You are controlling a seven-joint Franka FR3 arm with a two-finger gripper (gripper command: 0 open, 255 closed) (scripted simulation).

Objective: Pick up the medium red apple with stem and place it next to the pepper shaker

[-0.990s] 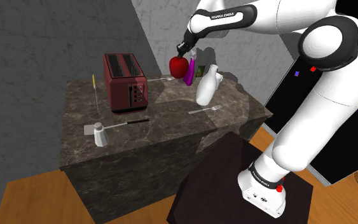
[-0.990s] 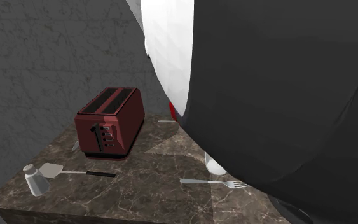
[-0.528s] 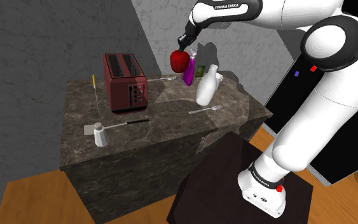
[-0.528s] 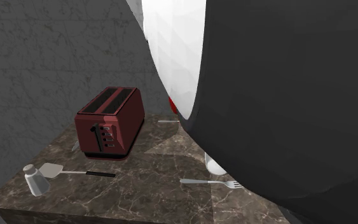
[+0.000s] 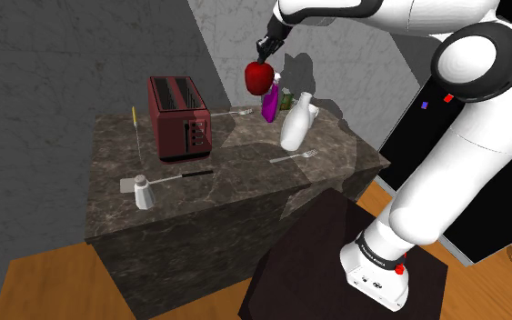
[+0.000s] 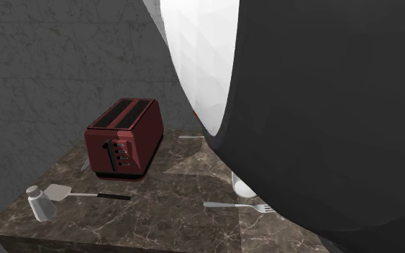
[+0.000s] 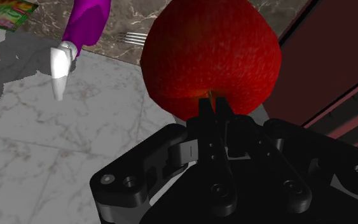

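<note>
At the claw (image 5: 265,55): pinched shut on the stem, with the red apple (image 5: 259,78) at 12 o'clock.
Apple: lifted clear of the counter (image 5: 235,177), up by the purple bottle (image 5: 268,105) (shoulder view).
Done: the pick-up.
Left: carry it toward 8 o'clock, past the toaster (image 5: 179,116), to the pepper shaker (image 5: 142,193), and set it down beside that.
Change: the apple sits higher than a second ago; the shaker is unmoved.
</note>
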